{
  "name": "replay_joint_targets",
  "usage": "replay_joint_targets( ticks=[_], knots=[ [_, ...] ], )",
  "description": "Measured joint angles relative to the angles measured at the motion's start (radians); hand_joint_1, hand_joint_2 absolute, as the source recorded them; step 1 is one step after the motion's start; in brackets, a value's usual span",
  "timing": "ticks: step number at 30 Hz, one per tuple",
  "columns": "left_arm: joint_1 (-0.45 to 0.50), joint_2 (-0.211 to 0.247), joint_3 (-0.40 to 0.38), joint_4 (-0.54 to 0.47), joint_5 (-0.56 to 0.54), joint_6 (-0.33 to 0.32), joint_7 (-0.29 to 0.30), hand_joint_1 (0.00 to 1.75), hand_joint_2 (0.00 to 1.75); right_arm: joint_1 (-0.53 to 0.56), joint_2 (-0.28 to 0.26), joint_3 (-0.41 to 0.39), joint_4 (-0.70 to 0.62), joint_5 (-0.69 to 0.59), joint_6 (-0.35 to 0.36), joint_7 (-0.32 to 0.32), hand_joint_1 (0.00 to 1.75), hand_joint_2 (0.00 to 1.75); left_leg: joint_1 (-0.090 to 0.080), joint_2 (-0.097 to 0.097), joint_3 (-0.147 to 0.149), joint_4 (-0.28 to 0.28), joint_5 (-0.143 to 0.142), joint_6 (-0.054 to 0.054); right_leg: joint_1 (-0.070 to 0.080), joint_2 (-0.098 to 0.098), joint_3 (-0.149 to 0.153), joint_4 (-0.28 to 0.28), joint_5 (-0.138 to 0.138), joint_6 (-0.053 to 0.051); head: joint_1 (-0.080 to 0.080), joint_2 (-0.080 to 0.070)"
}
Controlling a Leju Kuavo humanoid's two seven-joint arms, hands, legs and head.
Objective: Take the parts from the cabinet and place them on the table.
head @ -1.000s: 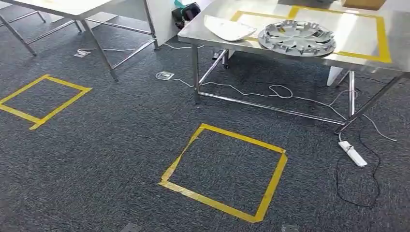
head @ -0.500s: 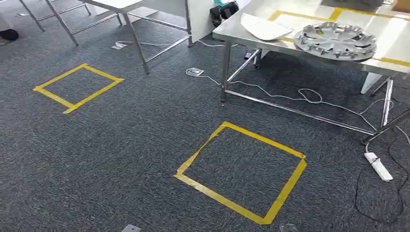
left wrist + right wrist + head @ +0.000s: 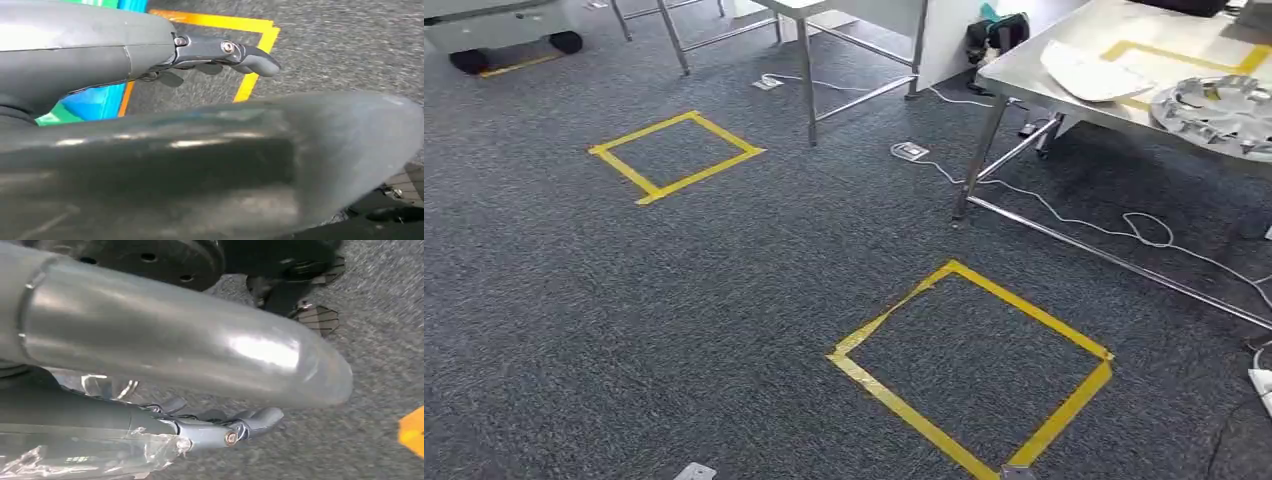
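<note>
A silver wheel cover (image 3: 1219, 112) and a white panel (image 3: 1092, 72) lie on the steel counter (image 3: 1024, 70) at two o'clock. Both look light, rigid and slippery; the rims seem the best places to grip. The left hand (image 3: 220, 55) and right hand (image 3: 225, 427) hang slack, holding nothing.

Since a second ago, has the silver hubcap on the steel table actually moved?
No. The silver hubcap sits in the same spot beside the white panel on the steel table; the whole view shifted because the camera turned.
</note>
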Motion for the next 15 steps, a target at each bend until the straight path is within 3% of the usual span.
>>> replay_joint_targets(
  ticks=[1, 4, 5, 6, 7, 9, 10, 11, 13, 14, 15],
  knots=[
    [-0.001, 0.000, 0.000, 0.000, 0.000, 0.000, 0.000, 0.00, 0.00, -0.001, 0.000, 0.000, 0.001, 0.000, 0.000, 0.000, 0.00, 0.00, 0.004, -0.012, -0.006, 0.002, 0.003, -0.005, 0.000, -0.011, 0.002, -0.004, 0.002, 0.005, -0.001, 0.000],
    [0.003, 0.001, 0.000, 0.000, 0.000, 0.000, 0.000, 0.00, 0.00, 0.000, 0.000, 0.001, 0.002, 0.000, 0.000, 0.002, 0.00, 0.00, 0.013, -0.043, -0.020, -0.001, 0.017, -0.028, 0.008, -0.040, 0.003, -0.004, 0.011, -0.009, -0.001, 0.000],
    [0.002, 0.002, 0.000, 0.000, 0.000, 0.000, 0.000, 0.00, 0.00, -0.002, 0.000, 0.002, 0.002, 0.000, 0.000, 0.002, 0.00, 0.00, 0.013, -0.021, -0.026, 0.012, 0.005, -0.029, 0.002, -0.059, 0.005, -0.014, 0.018, -0.015, 0.001, 0.000],
    [0.002, 0.002, 0.000, 0.000, 0.000, 0.000, 0.000, 0.00, 0.00, -0.003, 0.000, 0.002, 0.002, 0.000, 0.000, 0.001, 0.00, 0.00, 0.008, 0.031, -0.046, 0.051, -0.031, -0.033, 0.003, -0.066, 0.005, -0.017, 0.021, -0.020, -0.007, 0.000],
    [0.001, 0.002, 0.000, 0.000, 0.000, 0.000, 0.000, 0.00, 0.00, -0.002, 0.000, 0.002, 0.002, 0.000, 0.000, 0.001, 0.00, 0.00, 0.009, 0.057, -0.078, 0.120, -0.074, -0.039, 0.004, -0.081, 0.003, -0.017, 0.022, -0.022, -0.011, 0.000],
    [0.000, 0.002, 0.000, 0.000, 0.000, 0.000, 0.000, 0.00, 0.00, 0.003, 0.000, 0.002, 0.002, 0.000, 0.000, 0.001, 0.00, 0.00, 0.013, 0.078, -0.152, 0.283, -0.146, -0.046, 0.006, -0.115, -0.001, -0.016, 0.022, -0.023, -0.010, 0.000],
    [0.002, 0.003, 0.000, 0.000, 0.000, 0.000, 0.000, 0.00, 0.00, 0.004, 0.000, 0.002, 0.002, 0.000, 0.000, 0.002, 0.00, 0.00, 0.015, 0.080, -0.166, 0.318, -0.151, -0.049, 0.006, -0.131, -0.002, -0.016, 0.022, -0.023, -0.010, 0.000],
    [0.003, 0.003, 0.000, 0.000, 0.000, 0.000, 0.000, 0.00, 0.00, 0.004, 0.000, 0.002, 0.002, 0.000, 0.000, 0.002, 0.00, 0.00, 0.017, 0.082, -0.153, 0.303, -0.132, -0.051, 0.005, -0.146, -0.003, -0.016, 0.022, -0.022, -0.011, 0.000],
    [0.003, 0.003, 0.001, 0.000, 0.000, 0.000, 0.000, 0.00, 0.00, 0.001, 0.000, 0.003, 0.002, 0.000, 0.000, 0.002, 0.00, 0.00, 0.021, 0.097, -0.074, 0.166, -0.058, -0.054, 0.004, -0.170, -0.002, -0.016, 0.021, -0.019, -0.010, 0.000],
    [0.003, 0.003, 0.001, 0.000, 0.000, 0.000, 0.000, 0.00, 0.00, 0.000, 0.000, 0.003, 0.003, 0.000, 0.000, 0.002, 0.00, 0.00, 0.021, 0.124, -0.022, 0.079, -0.026, -0.056, 0.003, -0.182, 0.000, -0.015, 0.019, -0.015, -0.011, 0.000],
    [0.001, 0.002, 0.001, 0.000, 0.000, 0.000, 0.000, 0.00, 0.00, 0.000, -0.002, 0.004, 0.002, 0.000, 0.000, 0.002, 0.00, 0.00, 0.019, 0.181, 0.018, 0.015, -0.024, -0.060, 0.011, -0.189, -0.001, -0.012, 0.016, -0.006, -0.013, 0.000]
  ],
)
